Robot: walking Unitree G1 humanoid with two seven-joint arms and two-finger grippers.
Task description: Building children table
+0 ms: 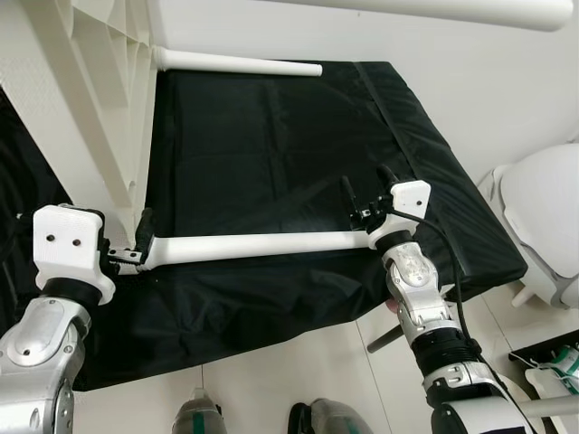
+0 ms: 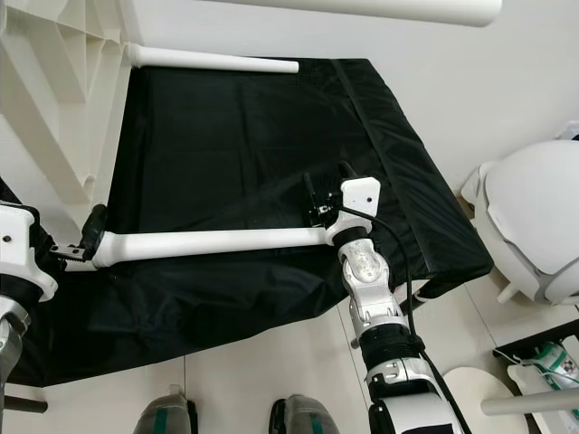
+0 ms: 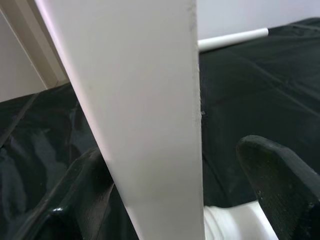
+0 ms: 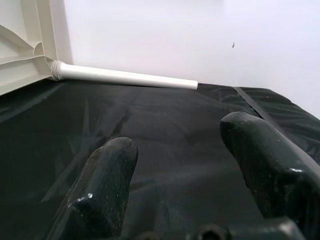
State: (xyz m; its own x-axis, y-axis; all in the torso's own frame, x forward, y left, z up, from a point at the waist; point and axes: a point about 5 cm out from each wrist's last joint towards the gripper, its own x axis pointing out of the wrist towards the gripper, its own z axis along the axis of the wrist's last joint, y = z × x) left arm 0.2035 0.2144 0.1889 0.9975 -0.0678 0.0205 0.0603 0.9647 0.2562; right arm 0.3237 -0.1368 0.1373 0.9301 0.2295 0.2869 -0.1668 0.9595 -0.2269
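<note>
Black cloth (image 1: 271,145): covers the raised surface before the robot, hanging over its near edge and right corner.
Table top (image 1: 86,99): white plastic, ribbed underside showing, tilted up on edge along the left side of the cloth.
Attached leg (image 1: 237,63): white tube, seated by its flared collar in the table top's far corner, lying along the far edge of the cloth.
Second attached leg (image 1: 258,244): white tube, lying across the near edge of the cloth, its flared end seated in the table top's near corner, its other end toward the right gripper.
Left gripper (image 1: 136,237): at the near left corner of the cloth, at the flared end of the second attached leg; fingers (image 3: 280,185) apart, one on each side of a white rib of the table top, the leg's collar between them.
Right gripper (image 1: 366,192): just above the narrow end of the second attached leg; fingers (image 4: 107,175) apart, nothing between them.
Floor (image 1: 298,371): pale tiles below the near edge.
White chair (image 1: 547,212): beside the right edge.
</note>
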